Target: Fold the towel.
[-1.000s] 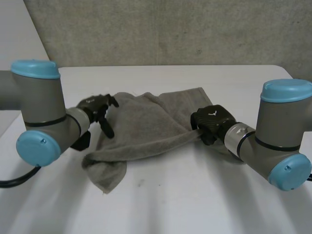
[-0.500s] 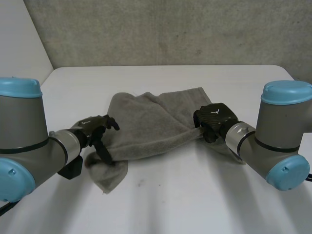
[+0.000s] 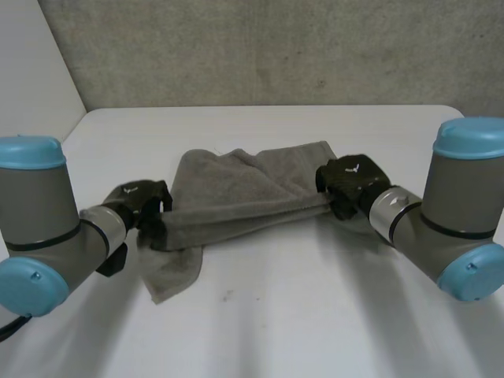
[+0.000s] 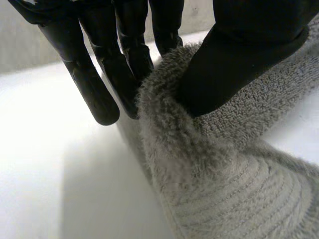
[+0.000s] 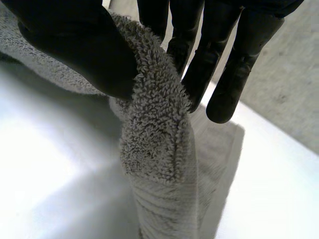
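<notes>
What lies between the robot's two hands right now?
A stretch of the grey towel, pinched by the left hand and right hand, in the head view.

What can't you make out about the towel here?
Head view: the backs of the left hand and right hand hide both grips on the towel.
Head view: the towel's underside faces the table.
Wrist views: the towel's hanging ends are cut off by the edge.
</notes>
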Controlling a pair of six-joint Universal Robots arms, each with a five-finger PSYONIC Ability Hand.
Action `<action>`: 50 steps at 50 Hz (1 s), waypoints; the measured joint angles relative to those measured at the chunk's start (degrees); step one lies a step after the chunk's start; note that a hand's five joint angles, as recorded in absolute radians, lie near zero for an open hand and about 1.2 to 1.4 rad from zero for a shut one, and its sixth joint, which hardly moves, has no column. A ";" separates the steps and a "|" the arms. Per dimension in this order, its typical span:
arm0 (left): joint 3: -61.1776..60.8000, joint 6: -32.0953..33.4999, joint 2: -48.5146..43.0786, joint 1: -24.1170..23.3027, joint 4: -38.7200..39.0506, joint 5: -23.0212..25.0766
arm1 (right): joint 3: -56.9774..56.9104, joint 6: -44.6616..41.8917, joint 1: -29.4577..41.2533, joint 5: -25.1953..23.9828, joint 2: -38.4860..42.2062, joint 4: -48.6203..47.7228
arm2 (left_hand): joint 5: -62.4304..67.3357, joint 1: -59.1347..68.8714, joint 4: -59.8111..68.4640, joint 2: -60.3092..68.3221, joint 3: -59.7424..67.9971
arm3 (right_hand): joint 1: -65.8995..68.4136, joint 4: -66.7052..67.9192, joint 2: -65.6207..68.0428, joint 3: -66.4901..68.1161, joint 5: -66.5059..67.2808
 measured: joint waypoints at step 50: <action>45.53 14.08 -8.10 -1.04 29.55 -0.48 | -58.45 -13.72 -2.64 7.64 13.08 -13.92 | 1.83 0.18 1.08 0.94 1.04 | 0.00 0.01 0.07 0.02 0.02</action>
